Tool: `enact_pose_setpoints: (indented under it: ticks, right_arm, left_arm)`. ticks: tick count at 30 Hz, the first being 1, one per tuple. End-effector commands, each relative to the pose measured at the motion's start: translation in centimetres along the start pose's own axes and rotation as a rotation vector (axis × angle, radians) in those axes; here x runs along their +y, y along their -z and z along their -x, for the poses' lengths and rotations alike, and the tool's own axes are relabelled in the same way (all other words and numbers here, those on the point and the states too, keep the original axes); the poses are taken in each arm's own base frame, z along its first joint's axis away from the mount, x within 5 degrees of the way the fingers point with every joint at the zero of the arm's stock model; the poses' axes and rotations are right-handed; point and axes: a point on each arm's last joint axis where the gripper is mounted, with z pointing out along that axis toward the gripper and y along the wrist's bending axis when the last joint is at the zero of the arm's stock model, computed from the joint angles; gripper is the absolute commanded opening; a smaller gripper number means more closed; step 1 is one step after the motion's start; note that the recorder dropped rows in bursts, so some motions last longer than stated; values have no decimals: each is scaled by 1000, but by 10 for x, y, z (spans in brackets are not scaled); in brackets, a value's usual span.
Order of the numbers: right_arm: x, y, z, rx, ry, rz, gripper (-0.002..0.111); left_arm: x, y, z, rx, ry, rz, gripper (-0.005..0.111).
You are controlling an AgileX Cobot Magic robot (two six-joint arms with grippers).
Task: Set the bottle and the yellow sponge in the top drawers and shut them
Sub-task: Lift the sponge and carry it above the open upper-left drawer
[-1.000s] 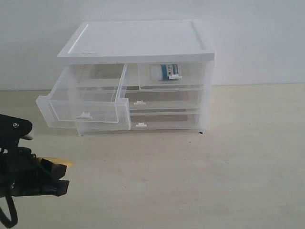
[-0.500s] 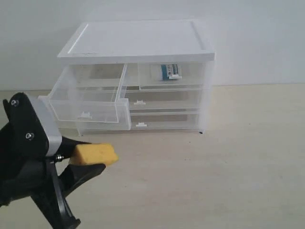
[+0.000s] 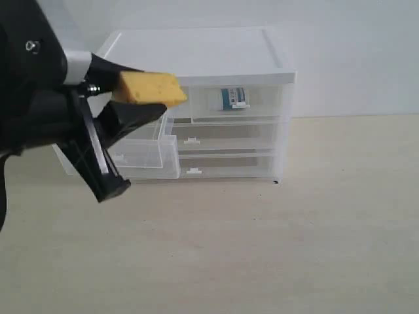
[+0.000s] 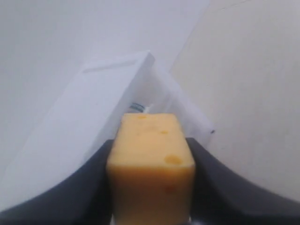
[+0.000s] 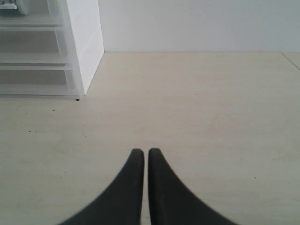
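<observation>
Yellow sponge (image 3: pixel 149 89) pinched between left fingers (image 3: pixel 131 118).

L pincer (image 3: pixel 145 97) w/ yellow sponge (image 3: pixel 150 89) hides most of top-L drawer (image 3: pixel 147 157); bottle (image 3: pixel 229 98) label illegible.

The exterior camera faced the drawer cabinet (image 3: pixel 196 55) head-on from slightly above, at moderate range. The left wrist camera looked down on its top from nearby; the right sat low off its front corner. All three shared the cabinet.

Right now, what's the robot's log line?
left gripper: holding yellow sponge; bottle: inside closed top drawer; other top drawer: open; right gripper: shut
</observation>
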Motion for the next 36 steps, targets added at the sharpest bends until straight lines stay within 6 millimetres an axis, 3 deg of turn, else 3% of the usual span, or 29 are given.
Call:
enact_pose_setpoints:
  ticks: [1,13,18,24,36]
  right_arm:
    - [0,0,-1,-8,0,-1,1]
    - [0,0,-1,-8,0,-1,1]
    - [0,0,-1,-8,0,-1,1]
    - [0,0,-1,-8,0,-1,1]
    - [0,0,-1,-8,0,-1,1]
  left_arm:
    - [19,-9,-3,106,-219,48,4]
    - [72,-37,-36,251,-115,168,4]
    - [75,-45,-46,261,-232,147,4]
    - [78,-54,-60,265,-221,138,4]
    - [66,-82,-89,297,-28,87,4]
